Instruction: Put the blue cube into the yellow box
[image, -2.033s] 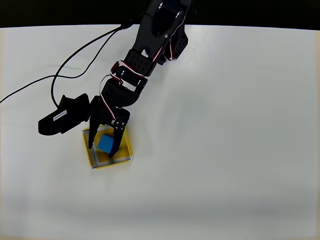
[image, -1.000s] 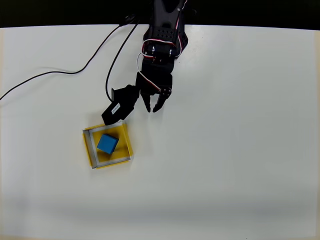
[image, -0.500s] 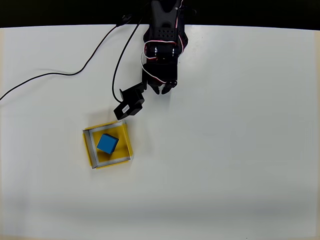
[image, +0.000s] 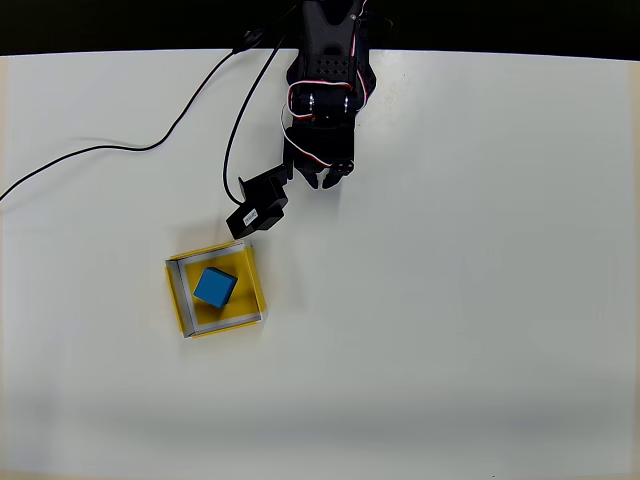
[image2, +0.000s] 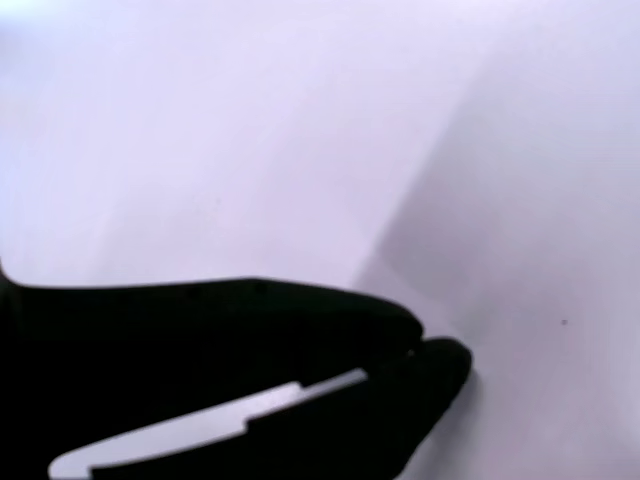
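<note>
White desk under bright light, black strip along the far edge. Black cable curving across the upper left in the overhead view. Lower left of centre: yellow box, square, turned a little off the desk's edges. Inside it, blue cube, flat on the floor, corners rotated slightly, no long axis. Up and to the right, well apart from box and cube: black pincer, tucked under the folded arm. Fingertips touching in the wrist view, pincer closed on nothing.
</note>
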